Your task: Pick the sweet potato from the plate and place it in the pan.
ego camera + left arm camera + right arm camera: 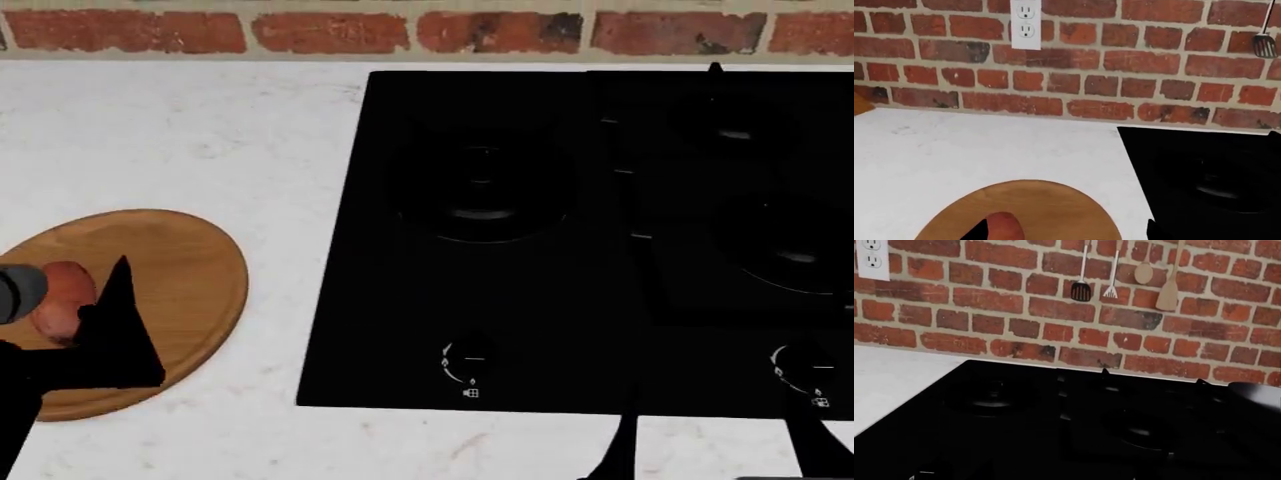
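Sweet potato: small reddish-orange oval lump (60, 298), lying on the left part of the flat round light-brown wooden plate (187, 270), on the white counter (200, 130) left of the black stove top (561, 330).
Long axis: cannot tell; half hidden by the gripper in head view, cut off at the frame edge in left wrist view (1006, 227).
Nearer arm: left, by far; left gripper (80, 320) right at the lump, one dark finger (120, 320) just beside its right flank.
Lump versus fingers: seemingly between or just under them; contact not visible.
Left fingers: spread apparently, nothing gripped; second finger hidden.
Right gripper: tips (707, 450) low over the stove's front edge, well apart from the plate; open or closed, cannot tell.
Pan: round black non-stick frying pan (1254, 410), at the stove's far right, well apart from the plate.
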`<state>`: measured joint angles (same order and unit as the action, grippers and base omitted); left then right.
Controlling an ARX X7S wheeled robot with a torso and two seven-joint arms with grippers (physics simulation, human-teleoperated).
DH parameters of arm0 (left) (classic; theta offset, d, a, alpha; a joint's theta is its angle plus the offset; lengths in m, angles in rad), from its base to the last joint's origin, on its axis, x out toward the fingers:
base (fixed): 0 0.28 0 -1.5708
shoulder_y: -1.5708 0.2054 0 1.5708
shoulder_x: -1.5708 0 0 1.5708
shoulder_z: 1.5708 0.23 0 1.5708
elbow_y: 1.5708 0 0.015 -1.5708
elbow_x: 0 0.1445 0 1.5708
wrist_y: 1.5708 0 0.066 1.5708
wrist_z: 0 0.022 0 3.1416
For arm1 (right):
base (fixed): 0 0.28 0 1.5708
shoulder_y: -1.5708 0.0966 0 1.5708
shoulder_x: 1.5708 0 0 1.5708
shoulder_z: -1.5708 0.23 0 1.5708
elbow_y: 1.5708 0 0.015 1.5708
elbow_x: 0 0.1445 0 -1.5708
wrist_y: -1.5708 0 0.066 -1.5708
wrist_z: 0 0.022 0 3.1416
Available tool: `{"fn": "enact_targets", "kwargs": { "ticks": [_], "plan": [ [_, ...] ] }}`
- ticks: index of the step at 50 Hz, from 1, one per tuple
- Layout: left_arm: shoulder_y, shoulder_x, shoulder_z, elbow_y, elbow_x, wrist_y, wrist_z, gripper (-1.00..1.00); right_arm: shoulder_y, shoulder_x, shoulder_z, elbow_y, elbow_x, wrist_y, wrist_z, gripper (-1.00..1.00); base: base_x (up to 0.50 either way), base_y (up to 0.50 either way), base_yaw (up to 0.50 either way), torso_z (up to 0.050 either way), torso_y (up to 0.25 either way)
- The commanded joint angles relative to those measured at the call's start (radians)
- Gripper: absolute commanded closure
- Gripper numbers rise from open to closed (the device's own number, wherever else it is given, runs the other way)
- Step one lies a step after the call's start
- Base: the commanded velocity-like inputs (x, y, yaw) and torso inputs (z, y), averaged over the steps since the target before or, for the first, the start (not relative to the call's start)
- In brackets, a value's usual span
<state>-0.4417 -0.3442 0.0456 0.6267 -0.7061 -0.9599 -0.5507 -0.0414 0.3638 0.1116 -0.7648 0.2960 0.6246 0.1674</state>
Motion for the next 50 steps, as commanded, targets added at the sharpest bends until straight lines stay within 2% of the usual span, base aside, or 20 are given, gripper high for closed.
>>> {"fn": "enact_targets", "kwargs": {
  "ticks": [1,8,20,50],
  "plan": [
    [-0.071,0.051,0.053,-0.166,0.057,0.025,-0.02,-1.0,-0.024,-0.008,0.001,-0.001,0.001,-0.019,0.007,-1.0,0.0,0.0,0.0,0.0,0.0],
    [-0.082,0.055,0.068,-0.232,0.101,0.056,-0.034,-1.0,-0.029,-0.007,0.005,0.0,0.006,-0.022,0.009,-1.0,0.0,0.0,0.0,0.0,0.0],
    [-0.067,0.058,0.048,-0.241,0.133,0.041,-0.113,-1.0,-0.047,-0.005,0.019,-0.007,0.019,-0.032,0.007,-1.0,0.0,0.0,0.0,0.0,0.0],
    [-0.139,0.06,0.141,-0.483,0.225,0.139,-0.068,-1.0,-0.097,0.002,0.063,-0.051,0.06,-0.031,0.016,-1.0,0.0,0.0,0.0,0.0,0.0]
  ]
}}
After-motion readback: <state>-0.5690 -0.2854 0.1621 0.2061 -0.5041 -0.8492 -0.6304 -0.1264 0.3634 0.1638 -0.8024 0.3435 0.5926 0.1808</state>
